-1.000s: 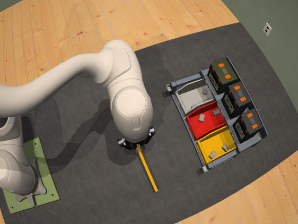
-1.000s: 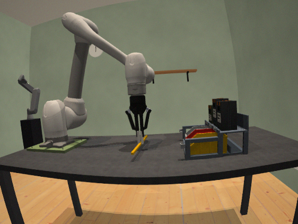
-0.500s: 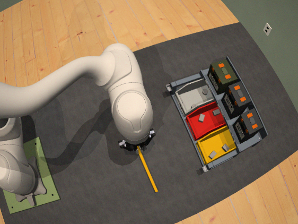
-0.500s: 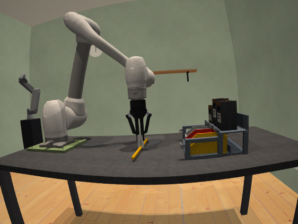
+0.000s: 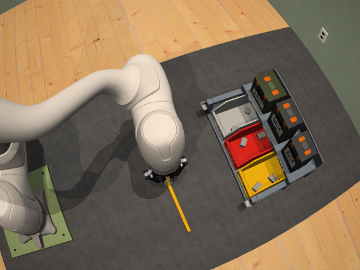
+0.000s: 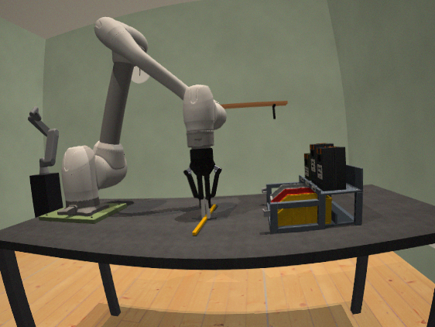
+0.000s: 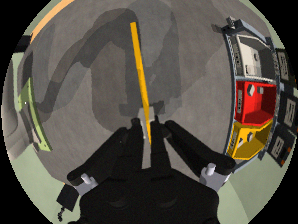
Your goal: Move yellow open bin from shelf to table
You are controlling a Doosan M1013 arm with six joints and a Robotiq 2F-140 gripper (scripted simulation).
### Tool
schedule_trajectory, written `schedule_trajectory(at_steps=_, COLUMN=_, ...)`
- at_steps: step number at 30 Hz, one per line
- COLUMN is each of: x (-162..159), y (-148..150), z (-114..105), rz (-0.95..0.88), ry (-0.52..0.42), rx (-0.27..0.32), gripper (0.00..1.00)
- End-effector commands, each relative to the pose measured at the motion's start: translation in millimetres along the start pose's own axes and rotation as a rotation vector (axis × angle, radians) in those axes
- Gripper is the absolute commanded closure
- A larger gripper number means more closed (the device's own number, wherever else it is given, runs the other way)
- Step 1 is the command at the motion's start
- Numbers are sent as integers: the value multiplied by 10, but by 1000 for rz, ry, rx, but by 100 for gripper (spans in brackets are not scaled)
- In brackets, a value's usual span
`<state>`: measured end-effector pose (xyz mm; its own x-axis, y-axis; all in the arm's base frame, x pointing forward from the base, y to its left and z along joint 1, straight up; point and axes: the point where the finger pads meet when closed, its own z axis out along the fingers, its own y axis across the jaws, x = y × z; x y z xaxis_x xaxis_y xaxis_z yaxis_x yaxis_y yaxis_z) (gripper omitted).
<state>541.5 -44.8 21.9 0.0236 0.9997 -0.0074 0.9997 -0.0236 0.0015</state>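
Gripper (image 6: 204, 204) pinches a yellow bar (image 5: 179, 205) – its held middle hidden overhead

Matt grey table top (image 5: 224, 57), glossy white arm (image 5: 96, 86) (plank floor (image 5: 64, 32) varnished wood)

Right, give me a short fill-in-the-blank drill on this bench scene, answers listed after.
1. The pincer is shut on the middle of a thin ____ stick.
2. The stick's far end rests on the ____.
3. The yellow bin sits in the shelf beside the ____ bin.
4. Each coloured bin holds ____ grey parts.

Missing words: yellow; table; red; two
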Motion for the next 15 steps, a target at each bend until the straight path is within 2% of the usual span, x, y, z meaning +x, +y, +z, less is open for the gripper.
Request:
schedule_trajectory(at_steps=1, x=1, y=1, z=4, rz=0, ry=0, rx=0, gripper=100)
schedule_trajectory(at_steps=8, x=1, y=1, z=4, rz=0, ry=0, rx=0, gripper=100)
schedule_trajectory(at_steps=9, x=1, y=1, z=4, rz=0, ry=0, rx=0, gripper=43)
schedule_trajectory(at_steps=15, x=1, y=1, z=4, rz=0, ry=0, rx=0, gripper=43)
